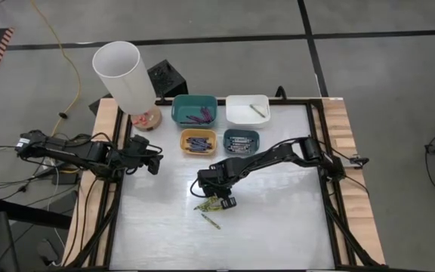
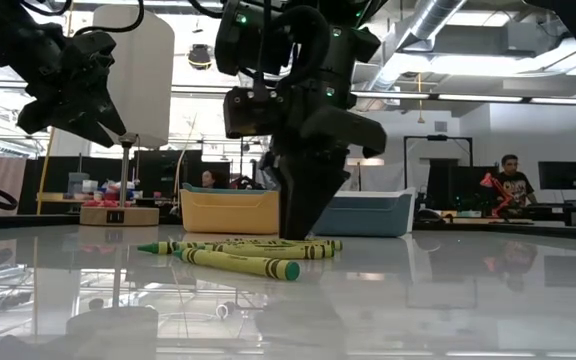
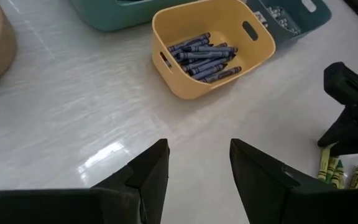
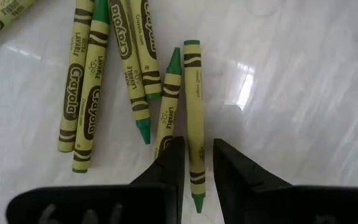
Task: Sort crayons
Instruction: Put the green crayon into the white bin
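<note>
Several yellow-green crayons [image 4: 82, 93] lie flat in a loose bunch on the white table, near its middle [image 1: 206, 204]. My right gripper [image 4: 197, 163] points down over the bunch, open. Its fingers stand on either side of one crayon [image 4: 194, 106], near that crayon's tip end and just above the table [image 2: 303, 232]. One finger [image 4: 169, 163] covers the butt end of a neighbouring crayon [image 4: 168, 99]. A single crayon [image 1: 210, 221] lies apart, nearer the front edge. My left gripper [image 3: 197, 168] hovers open at the table's left [image 1: 155, 160], holding nothing.
At the back stand a teal bin [image 1: 195, 110] with purple crayons, a white bin [image 1: 246, 109], a yellow bin [image 3: 213, 53] with blue crayons and a blue-grey bin [image 1: 241, 141] with grey ones. A white lamp [image 1: 123, 75] stands at the back left.
</note>
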Controlling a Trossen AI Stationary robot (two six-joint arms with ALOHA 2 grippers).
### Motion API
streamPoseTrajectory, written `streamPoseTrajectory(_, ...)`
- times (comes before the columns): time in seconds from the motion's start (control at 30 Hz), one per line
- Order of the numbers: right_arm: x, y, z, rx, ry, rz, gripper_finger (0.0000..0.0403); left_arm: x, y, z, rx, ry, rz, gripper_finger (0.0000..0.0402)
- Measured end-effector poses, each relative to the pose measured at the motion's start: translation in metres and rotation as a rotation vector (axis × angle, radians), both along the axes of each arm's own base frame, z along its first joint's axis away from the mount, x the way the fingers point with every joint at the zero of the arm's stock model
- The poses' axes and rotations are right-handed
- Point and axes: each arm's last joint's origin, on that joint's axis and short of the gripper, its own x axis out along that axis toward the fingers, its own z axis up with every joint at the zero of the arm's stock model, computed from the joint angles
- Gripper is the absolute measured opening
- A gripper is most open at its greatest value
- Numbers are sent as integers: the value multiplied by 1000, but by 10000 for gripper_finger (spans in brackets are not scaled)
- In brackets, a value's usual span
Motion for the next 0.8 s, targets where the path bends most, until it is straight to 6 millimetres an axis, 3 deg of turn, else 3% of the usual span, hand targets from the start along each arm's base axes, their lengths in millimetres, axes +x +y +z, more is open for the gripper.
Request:
streamPoseTrajectory(0.33, 0, -6, -1, -37, 9, -67, 12, 0, 0, 0, 4, 0, 5, 160)
streamPoseTrajectory(0.47, -1, -6, -1, -31, 12, -95, 7, 0, 0, 0, 6, 0, 5, 160)
streamPoseTrajectory(0.7, -6, -17, 19, -24, -16, -126, 3, 0, 0, 0, 8, 0, 7, 160)
streamPoseTrajectory(0.8, -10, -32, 40, -20, -58, -161, 2, 0, 0, 0, 10, -1, 10, 160)
